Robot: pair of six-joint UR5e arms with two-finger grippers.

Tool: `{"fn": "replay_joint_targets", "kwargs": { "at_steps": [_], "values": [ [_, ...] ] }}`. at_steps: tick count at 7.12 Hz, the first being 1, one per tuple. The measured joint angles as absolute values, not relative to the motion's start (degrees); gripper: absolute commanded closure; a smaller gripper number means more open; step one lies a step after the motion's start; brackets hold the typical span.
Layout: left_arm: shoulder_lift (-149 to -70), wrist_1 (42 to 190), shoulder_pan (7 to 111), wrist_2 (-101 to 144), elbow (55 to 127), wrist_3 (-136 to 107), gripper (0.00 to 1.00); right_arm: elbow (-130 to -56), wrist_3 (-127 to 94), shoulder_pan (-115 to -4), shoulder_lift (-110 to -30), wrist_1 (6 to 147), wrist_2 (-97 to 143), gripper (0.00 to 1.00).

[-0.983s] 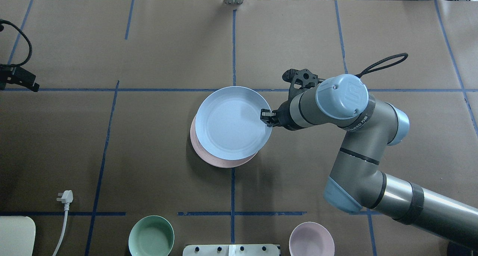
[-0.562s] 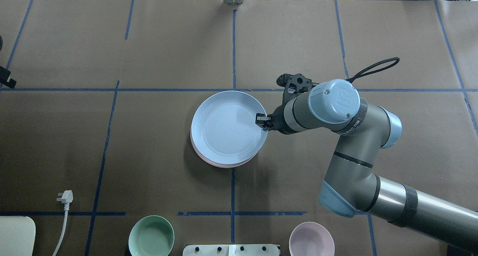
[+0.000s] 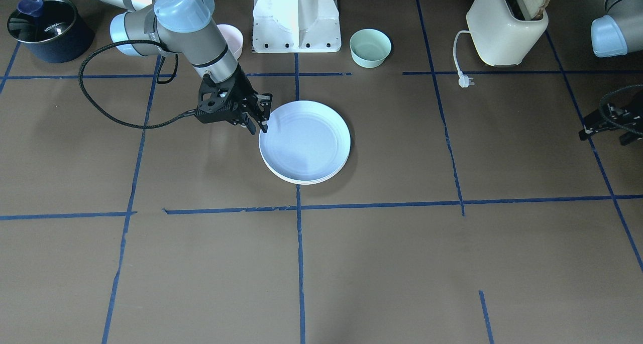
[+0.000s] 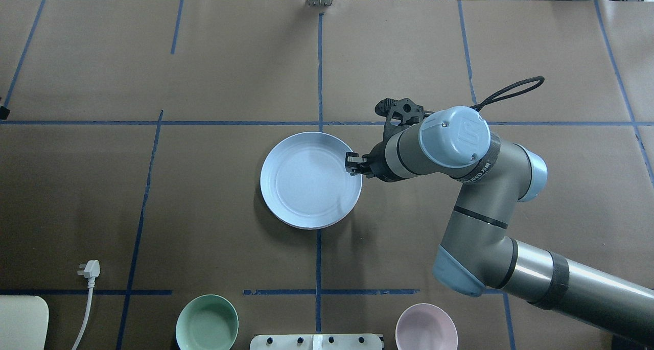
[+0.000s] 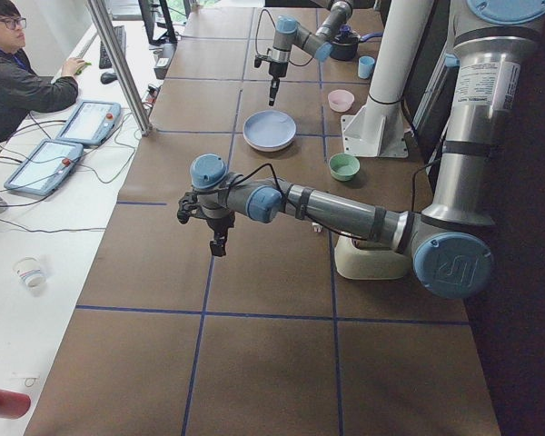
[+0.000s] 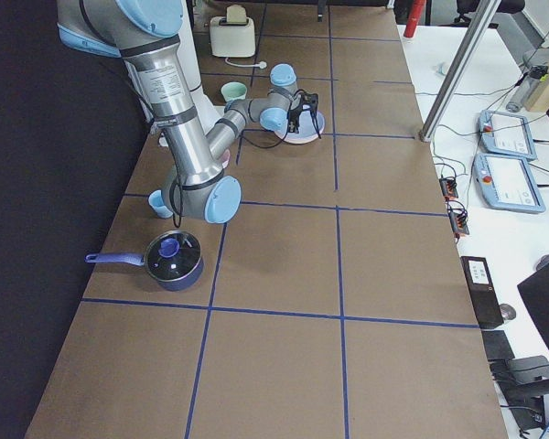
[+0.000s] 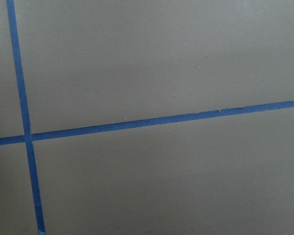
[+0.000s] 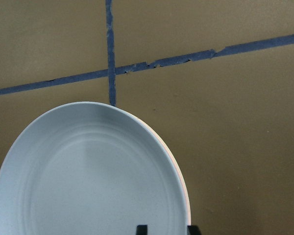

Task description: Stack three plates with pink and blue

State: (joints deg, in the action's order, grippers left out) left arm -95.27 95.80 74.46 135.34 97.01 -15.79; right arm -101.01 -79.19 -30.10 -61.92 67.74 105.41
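Observation:
The light blue plate (image 4: pixel 310 186) lies flat on top of the stack at the table's middle, also in the front view (image 3: pixel 305 140) and the right wrist view (image 8: pixel 88 171). The pale pink plate (image 8: pixel 187 210) shows only as a thin sliver under its rim. Pale layered rims (image 3: pixel 301 181) show beneath; I cannot tell the cream-white plate apart. My right gripper (image 4: pixel 352 164) sits at the blue plate's right rim, fingertips (image 8: pixel 142 229) straddling it, starting to open. My left gripper (image 3: pixel 605 133) hangs over bare table far to the left, fingers spread, empty.
A mint-green bowl (image 4: pixel 207 322) and a small pink bowl (image 4: pixel 426 325) stand near the robot's base (image 3: pixel 296 17). A cream toaster (image 3: pixel 505 25) with its plug (image 4: pixel 89 268) is at the near left. A dark pot (image 3: pixel 47 27) stands at the right end.
My right gripper moved slightly left with the blue plate, which now sits centred over the pink one. The left gripper drew back past the overhead view's left edge.

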Motion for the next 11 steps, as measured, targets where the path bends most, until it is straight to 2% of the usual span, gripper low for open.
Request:
{"fn": "replay_joint_targets", "kwargs": {
  "at_steps": [3, 5, 7, 9, 11],
  "values": [
    [-94.71, 95.74, 75.66, 135.66, 96.86, -14.57, 0.00, -102.75, -76.93, -33.63, -62.26, 73.31, 107.96, 0.00],
    [-93.01, 95.27, 79.43, 137.00, 96.53, -9.93, 0.00, -107.94, -61.17, -40.84, -66.03, 85.99, 112.54, 0.00],
    [-91.63, 95.13, 83.83, 137.79, 93.17, -3.64, 0.00, -109.97, -41.30, -50.81, -73.17, 90.97, 118.83, 0.00],
    [-91.50, 94.73, 87.89, 138.31, 88.45, 3.31, 0.00, -108.45, -25.04, -61.30, -79.70, 91.62, 126.88, 0.00],
    [-91.29, 91.52, 89.50, 138.52, 87.63, 4.87, 0.00, -104.39, -11.64, -70.33, -84.39, 91.70, 130.84, 0.00]
  ]
}}
